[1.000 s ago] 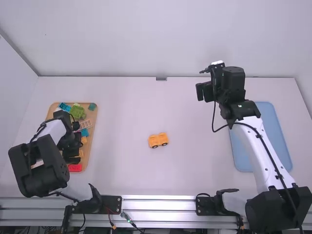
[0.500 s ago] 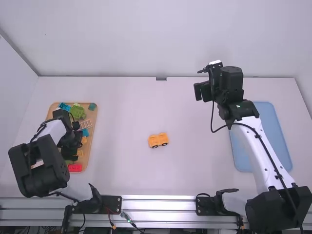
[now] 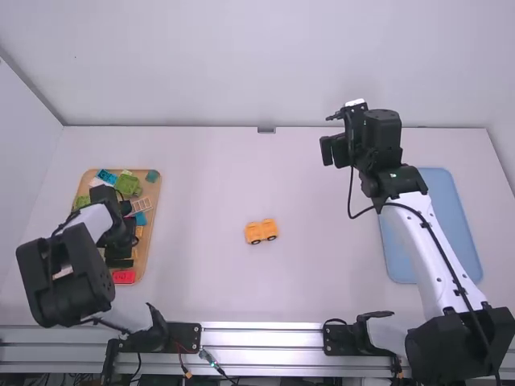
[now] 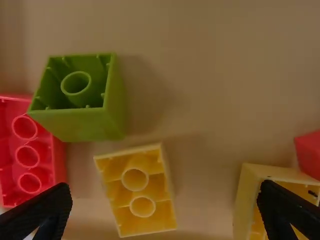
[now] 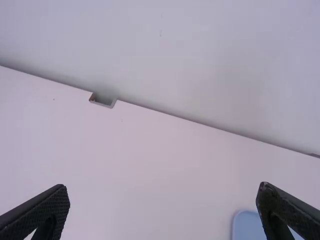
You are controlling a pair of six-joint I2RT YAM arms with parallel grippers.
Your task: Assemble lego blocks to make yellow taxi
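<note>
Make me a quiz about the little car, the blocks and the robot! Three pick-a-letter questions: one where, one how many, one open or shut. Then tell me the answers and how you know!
1. Where is the orange car?
A) On the table, between the tan tray and the blue tray
B) On the tan tray
C) On the blue tray

2. How many round tubes show inside the green block in the left wrist view?
A) Four
B) Two
C) One

3. How is the right gripper?
A) Shut on a block
B) Open
C) Shut on nothing

Answers:
1: A, bare table shows around the car.
2: C, a single ring shows inside.
3: B, its fingertips are wide apart.
</note>
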